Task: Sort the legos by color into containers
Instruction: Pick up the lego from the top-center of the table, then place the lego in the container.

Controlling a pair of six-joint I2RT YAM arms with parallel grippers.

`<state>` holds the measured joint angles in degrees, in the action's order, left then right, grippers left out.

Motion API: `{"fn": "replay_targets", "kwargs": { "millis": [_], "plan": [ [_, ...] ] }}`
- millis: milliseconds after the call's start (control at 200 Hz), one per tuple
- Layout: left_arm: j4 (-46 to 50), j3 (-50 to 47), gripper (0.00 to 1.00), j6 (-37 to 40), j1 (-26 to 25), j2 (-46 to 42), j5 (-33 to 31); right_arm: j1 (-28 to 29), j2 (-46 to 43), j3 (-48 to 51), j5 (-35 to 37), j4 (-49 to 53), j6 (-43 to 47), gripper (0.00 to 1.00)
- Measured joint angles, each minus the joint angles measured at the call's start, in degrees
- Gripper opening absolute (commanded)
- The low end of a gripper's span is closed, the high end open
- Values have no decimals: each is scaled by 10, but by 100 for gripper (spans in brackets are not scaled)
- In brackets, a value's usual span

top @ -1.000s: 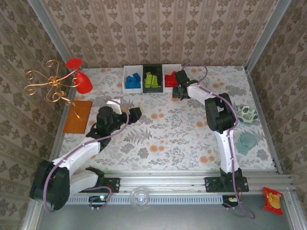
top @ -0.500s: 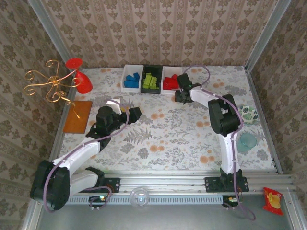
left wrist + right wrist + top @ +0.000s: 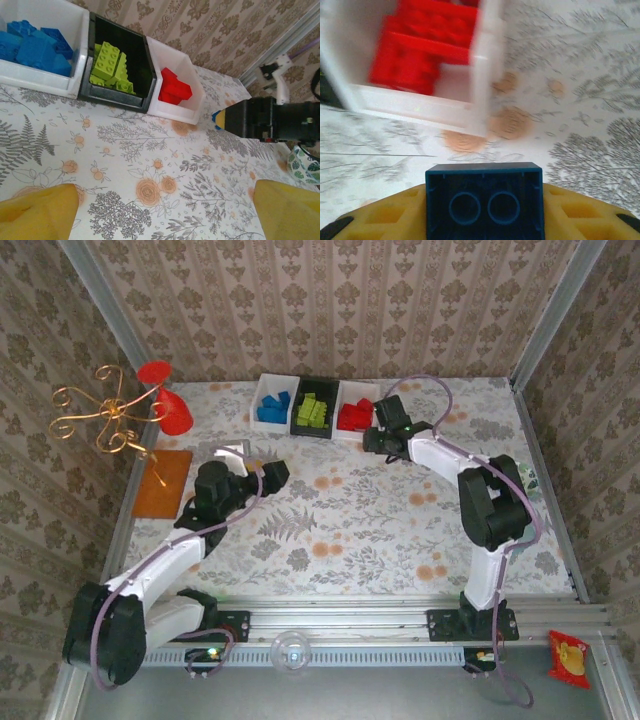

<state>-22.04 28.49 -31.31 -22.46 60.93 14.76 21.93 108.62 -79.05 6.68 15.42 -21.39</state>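
Wallpapered walls (image 3: pixel 330 300) enclose a table (image 3: pixel 350 530) covered with a floral cloth. The left arm (image 3: pixel 170 560) reaches over the left-centre of the table. The right arm (image 3: pixel 490 510) extends toward the far edge. A flat orange mat (image 3: pixel 163 483) lies at the left edge, and a red goblet (image 3: pixel 170 405) sits beyond it near the far left corner.

Three containers stand in a row, touching, at the far edge: the left white bin (image 3: pixel 40 82), the black bin (image 3: pixel 117 100) and the right white bin (image 3: pixel 180 112).

The left gripper (image 3: pixel 275 472) hangs above bare cloth, well apart from the bins. Its jaws are spread wide, with nothing between the yellow pads (image 3: pixel 35 210).

The right gripper (image 3: pixel 373 438) is just beside the near right corner of the right white bin. It is clamped on a dark blue brick (image 3: pixel 484 202). The brick sits between the gripper's yellow pads with its hollow underside facing the wrist camera. It is over the cloth, short of the bin wall.

Contents:
- Left white bin: blue bricks (image 3: pixel 35 47).
- Black bin: lime green bricks (image 3: pixel 110 62).
- Right white bin: red bricks (image 3: pixel 175 90).
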Motion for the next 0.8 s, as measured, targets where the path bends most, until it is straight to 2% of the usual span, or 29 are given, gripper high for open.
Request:
{"fn": "replay_targets", "kwargs": {
  "millis": [150, 295, 615, 800],
  "plan": [
    [3, -8, 92, 0, 11, -24, -18, 56, -7, -19, -23, -33, 2, 49],
    [14, -19, 92, 0, 21, -47, -34, 97, 38, -102, -46, -54, 2, 49],
    [35, -34, 92, -2, 30, -76, -43, 108, 245, -340, -101, -130, -1, 50],
    [40, -38, 92, -6, 31, -95, -42, 108, 370, -486, -106, -150, -17, 50]
  ]
}}
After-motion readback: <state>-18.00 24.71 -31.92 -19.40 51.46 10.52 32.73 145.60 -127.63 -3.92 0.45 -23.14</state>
